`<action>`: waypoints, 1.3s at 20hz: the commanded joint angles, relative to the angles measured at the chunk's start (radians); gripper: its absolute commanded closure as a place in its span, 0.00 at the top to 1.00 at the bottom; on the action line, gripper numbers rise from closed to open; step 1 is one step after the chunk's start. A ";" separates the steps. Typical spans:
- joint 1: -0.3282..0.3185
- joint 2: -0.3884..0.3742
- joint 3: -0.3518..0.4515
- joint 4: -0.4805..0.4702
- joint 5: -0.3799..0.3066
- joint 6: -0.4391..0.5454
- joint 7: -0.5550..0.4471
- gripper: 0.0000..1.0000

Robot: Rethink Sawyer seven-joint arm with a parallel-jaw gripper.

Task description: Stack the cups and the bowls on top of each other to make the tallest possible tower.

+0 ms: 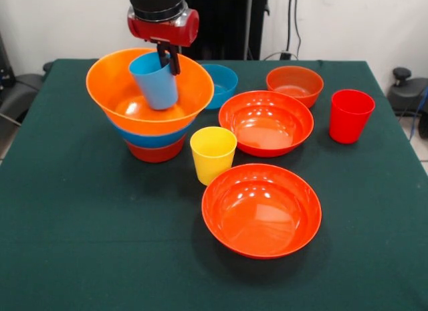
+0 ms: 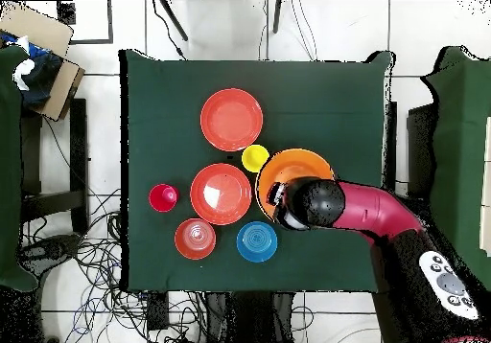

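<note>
Front view: gripper fingers pinch the tilted light blue cup's rim inside the orange bowl; released crooked, it could topple.

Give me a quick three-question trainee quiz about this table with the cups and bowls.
1. True or false: the gripper is shut on the light blue cup.
2. Which cup stands closest to the tower? A) red cup B) yellow cup
3. Fill in: the tower's top bowl is coloured ____.

Key: 1. True; the cup hangs tilted inside the big orange bowl. 2. B. 3. Orange.
</note>
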 commanded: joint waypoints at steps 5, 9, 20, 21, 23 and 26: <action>-0.026 0.066 0.071 -0.026 -0.108 -0.039 -0.149 0.00; -0.033 0.070 0.076 -0.027 -0.118 -0.045 -0.154 0.00; -0.026 0.067 0.087 -0.032 -0.128 -0.045 -0.106 1.00; -0.022 0.069 0.088 -0.033 -0.122 -0.038 -0.097 1.00; -0.010 0.065 0.087 -0.035 -0.112 -0.021 -0.082 1.00; 0.010 0.041 0.088 -0.033 -0.097 0.003 -0.067 1.00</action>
